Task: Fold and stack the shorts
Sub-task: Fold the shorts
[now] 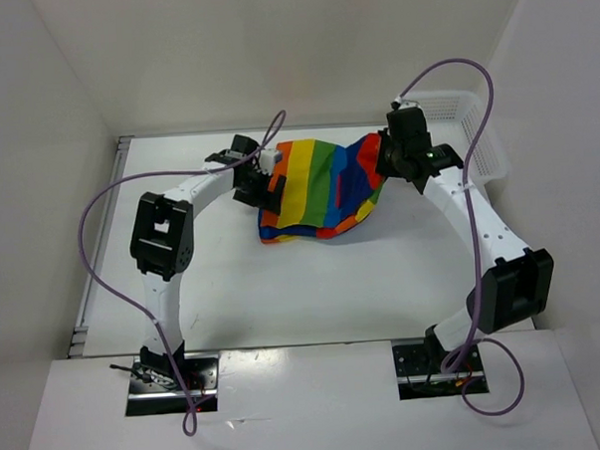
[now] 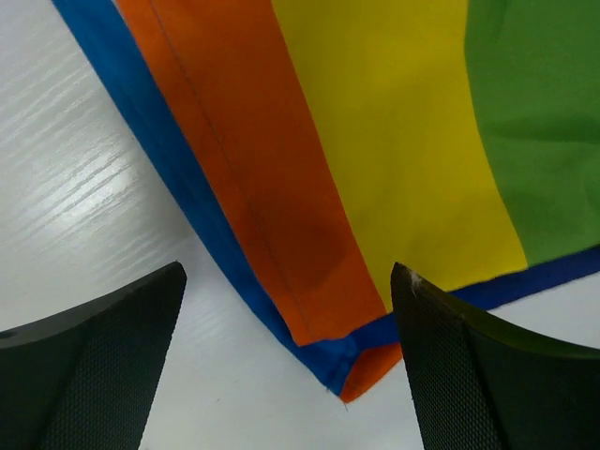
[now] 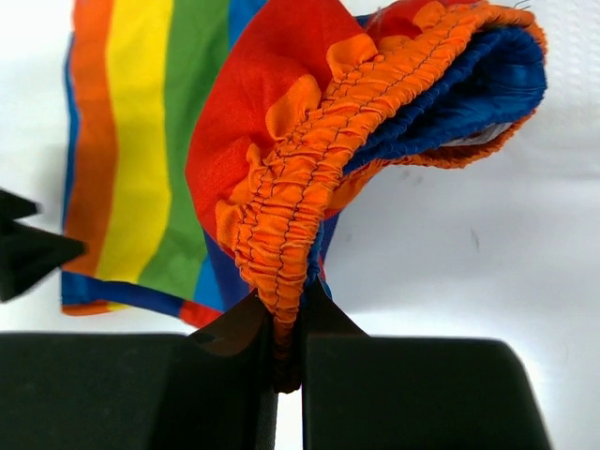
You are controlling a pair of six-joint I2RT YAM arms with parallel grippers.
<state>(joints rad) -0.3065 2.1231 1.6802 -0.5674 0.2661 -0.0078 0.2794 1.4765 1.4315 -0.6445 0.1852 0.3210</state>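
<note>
The rainbow-striped shorts (image 1: 318, 189) lie folded on the white table between the two arms. My left gripper (image 1: 269, 179) stands open at their left edge; in the left wrist view its fingers (image 2: 89, 361) straddle a folded corner of the shorts (image 2: 337, 352) without touching it. My right gripper (image 1: 389, 163) is shut on the shorts' orange elastic waistband (image 3: 291, 225) at the right side and holds that part lifted off the table. The striped leg panel (image 3: 141, 159) lies flat beyond it.
A white mesh plastic basket (image 1: 470, 128) stands at the back right, close behind the right arm. The left arm's purple cable (image 1: 91, 234) loops out to the left. White walls enclose the table on three sides.
</note>
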